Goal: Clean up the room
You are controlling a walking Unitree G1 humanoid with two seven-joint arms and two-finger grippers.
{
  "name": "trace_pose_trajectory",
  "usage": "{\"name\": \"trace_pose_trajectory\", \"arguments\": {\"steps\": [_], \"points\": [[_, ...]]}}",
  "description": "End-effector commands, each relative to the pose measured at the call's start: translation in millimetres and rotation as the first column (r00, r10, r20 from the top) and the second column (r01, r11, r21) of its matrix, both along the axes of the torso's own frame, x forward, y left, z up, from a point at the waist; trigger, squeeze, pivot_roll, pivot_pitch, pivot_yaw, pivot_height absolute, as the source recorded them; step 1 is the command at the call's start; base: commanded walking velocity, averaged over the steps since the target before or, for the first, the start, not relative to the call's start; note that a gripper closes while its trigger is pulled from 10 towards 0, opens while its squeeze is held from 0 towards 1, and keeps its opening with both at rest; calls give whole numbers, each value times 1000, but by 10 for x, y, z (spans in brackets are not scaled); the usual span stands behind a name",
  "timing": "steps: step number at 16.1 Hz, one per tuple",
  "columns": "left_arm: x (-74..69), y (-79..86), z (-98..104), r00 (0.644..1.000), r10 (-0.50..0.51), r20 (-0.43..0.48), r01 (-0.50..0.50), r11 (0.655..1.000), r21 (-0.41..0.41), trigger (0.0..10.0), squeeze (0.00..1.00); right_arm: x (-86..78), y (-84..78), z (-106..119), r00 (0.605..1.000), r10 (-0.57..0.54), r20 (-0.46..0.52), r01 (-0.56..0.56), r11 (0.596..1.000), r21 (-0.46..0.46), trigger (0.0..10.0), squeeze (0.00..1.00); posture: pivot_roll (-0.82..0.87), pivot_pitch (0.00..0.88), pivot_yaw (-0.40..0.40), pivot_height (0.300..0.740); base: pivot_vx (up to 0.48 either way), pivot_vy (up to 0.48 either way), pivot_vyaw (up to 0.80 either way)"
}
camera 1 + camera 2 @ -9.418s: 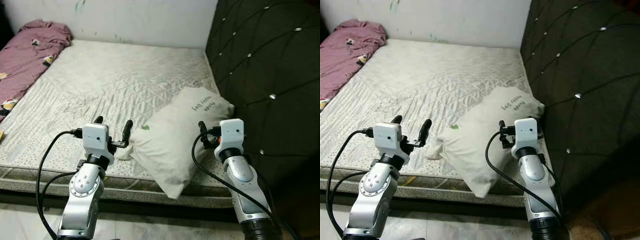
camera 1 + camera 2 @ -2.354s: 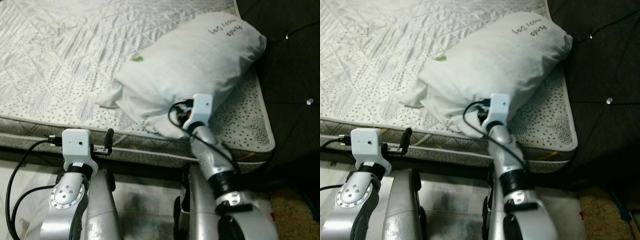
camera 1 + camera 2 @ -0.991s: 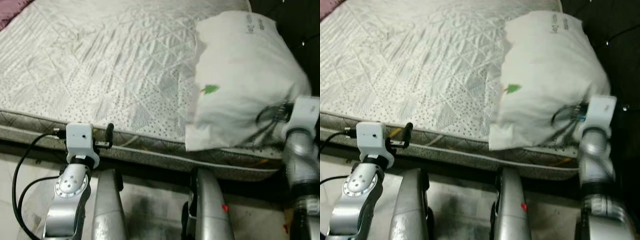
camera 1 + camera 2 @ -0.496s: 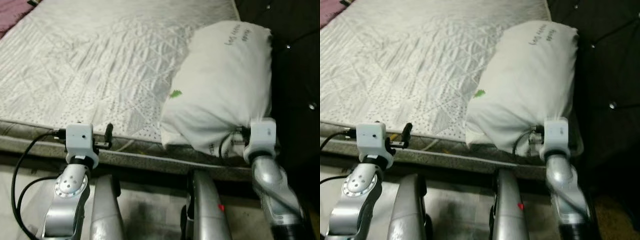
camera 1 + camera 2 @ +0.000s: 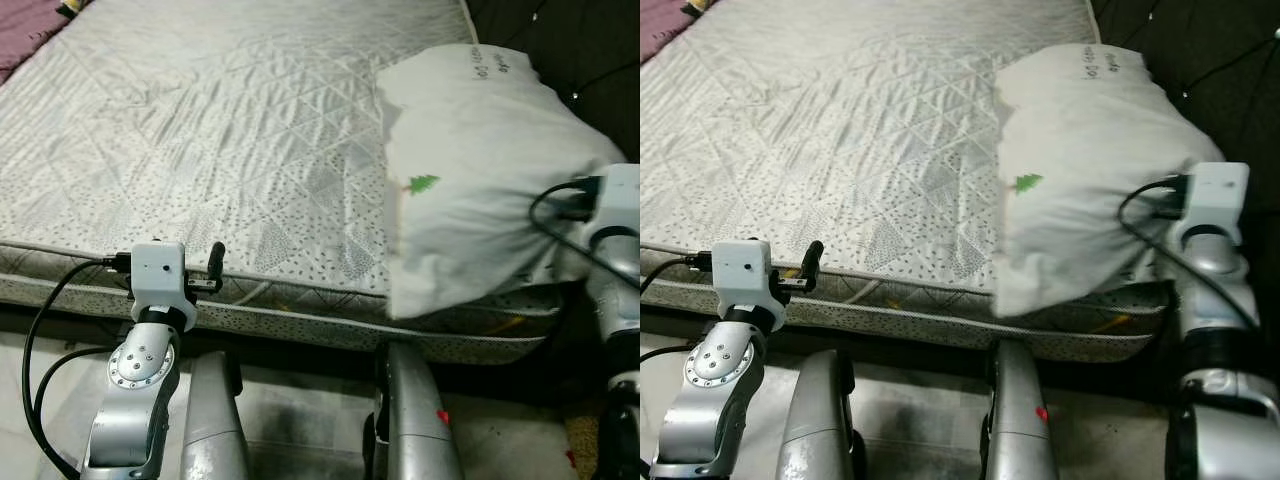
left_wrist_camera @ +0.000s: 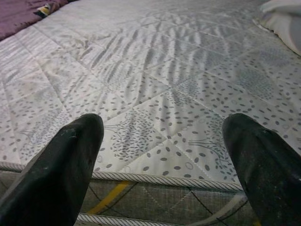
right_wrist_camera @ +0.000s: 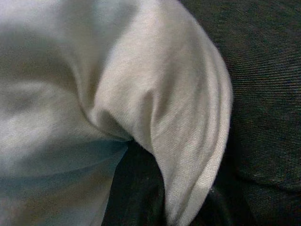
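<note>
Right wrist view shows the right gripper (image 7: 155, 197) clamped on the pillow (image 5: 480, 190), whose long axis runs along the headboard (image 5: 590, 50); the left gripper (image 6: 164, 155) stands open, well apart.

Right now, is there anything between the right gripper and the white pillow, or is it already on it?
Nothing visible stands between them. The right gripper is already on the white pillow: in the right wrist view a fold of its cloth is bunched around a black finger. The pillow lies on the mattress beside the dark headboard. The left gripper hangs open at the mattress edge.
</note>
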State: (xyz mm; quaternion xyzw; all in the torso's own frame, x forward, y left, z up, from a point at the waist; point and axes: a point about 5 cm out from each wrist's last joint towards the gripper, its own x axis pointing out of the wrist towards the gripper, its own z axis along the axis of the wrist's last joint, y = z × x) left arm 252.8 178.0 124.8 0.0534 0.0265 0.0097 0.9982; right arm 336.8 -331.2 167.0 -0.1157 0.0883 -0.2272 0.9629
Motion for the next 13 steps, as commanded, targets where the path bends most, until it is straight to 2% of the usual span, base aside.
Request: {"name": "trace_pose_trajectory", "arguments": {"steps": [1, 3, 4, 7, 8, 10, 13], "points": [[-4, 41, -12, 1000, 15, -3, -15, 1000, 13, 10000, 0, -47, -276, 317, 988, -108, 111, 113, 993, -37, 0, 0, 70, 53, -29, 536, 0, 0, 0], [-10, 46, -14, 1000, 17, -3, -17, 1000, 13, 10000, 0, -97, -364, 262, 986, -141, 91, 145, 989, -37, 0, 0, 70, 53, -30, 536, 0, 0, 0], [-15, 41, -17, 1000, 18, -4, -18, 1000, 13, 10000, 0, -119, -329, 146, 989, -129, 68, 132, 991, -29, 0, 0, 70, 55, -30, 536, 0, 0, 0], [-27, 24, -28, 1000, 13, -8, -12, 1000, 11, 10000, 0, -233, -70, -241, 997, -78, 7, 78, 997, -16, 0, 0, 71, 56, -31, 536, 0, 0, 0], [-25, 29, -30, 1000, 12, -9, -12, 1000, 12, 10000, 0, -346, 82, -423, 998, -54, -24, 54, 998, -12, 0, 0, 68, 56, -30, 536, 0, 0, 0], [-20, 35, -30, 1000, 11, -10, -11, 1000, 13, 10000, 0, -529, 283, -670, 998, -14, -69, 16, 1000, 18, 0, 0, 66, 58, -28, 536, 0, 0, 0], [-7, 12, -33, 1000, 3, -11, -2, 1000, 11, 10000, 0, -565, 352, -706, 998, -3, -64, 6, 999, 44, 0, 0, 59, 57, -24, 536, 0, 0, 0]]}}
